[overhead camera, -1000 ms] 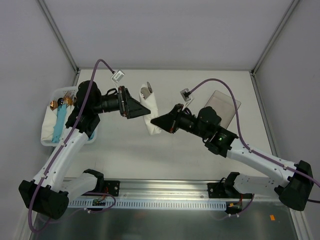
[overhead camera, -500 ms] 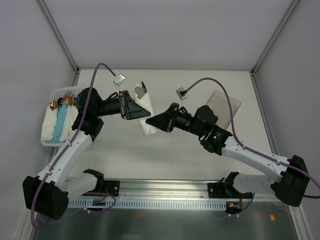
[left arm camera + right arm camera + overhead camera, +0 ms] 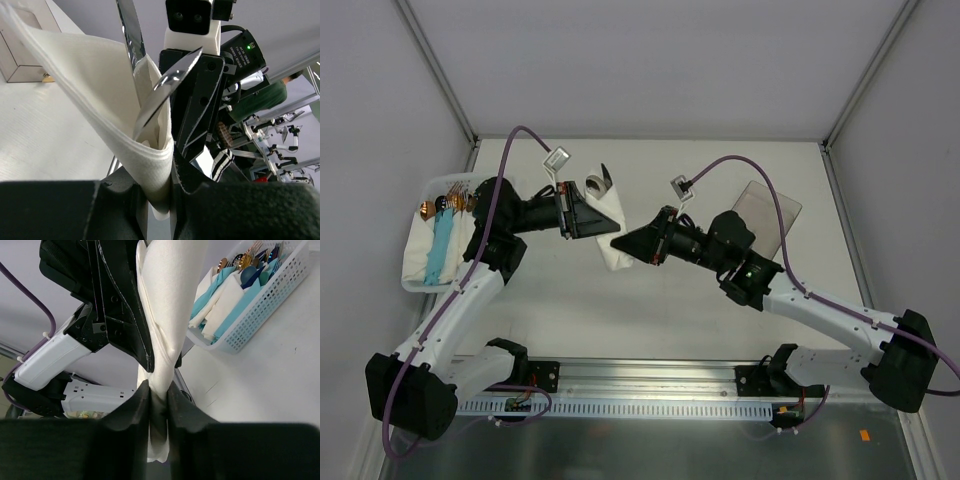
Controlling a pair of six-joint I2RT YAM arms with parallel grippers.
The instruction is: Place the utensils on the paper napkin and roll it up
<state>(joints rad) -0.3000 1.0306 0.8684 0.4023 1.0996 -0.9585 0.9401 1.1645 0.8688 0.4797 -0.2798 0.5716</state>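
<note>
Fingers (image 3: 117,205) of the left gripper (image 3: 608,225) are clenched on the thin white paper napkin (image 3: 95,85), pinching it where its folds gather into a narrow neck. From the opposite side, the right gripper (image 3: 620,243) has its fingers (image 3: 131,415) clamped on the same sheet just beside that spot, with a short white tail hanging out past them. The 2 grips meet almost tip to tip over the middle of the white tabletop (image 3: 570,310), and the bundle appears to be held above it rather than resting on it.

The napkin is only loosely wrapped. It flares into an open cone beyond the left fingers, and the slim shiny metal utensils (image 3: 167,85) stand inside it, at least 2 blades or handles poking out of the mouth. From above, a rounded silvery end shows at the far tip. Pinching the neck from both sides seems meant to stop the cutlery sliding out while the paper is twisted tighter, and the right wrist view does show a spiral crease in the sheet.

The roll looks partly formed, not yet narrow. The white mesh basket (image 3: 417,272) of light-blue bundles sits well apart at the left, and the clear plastic tray (image 3: 772,212) at the right.
</note>
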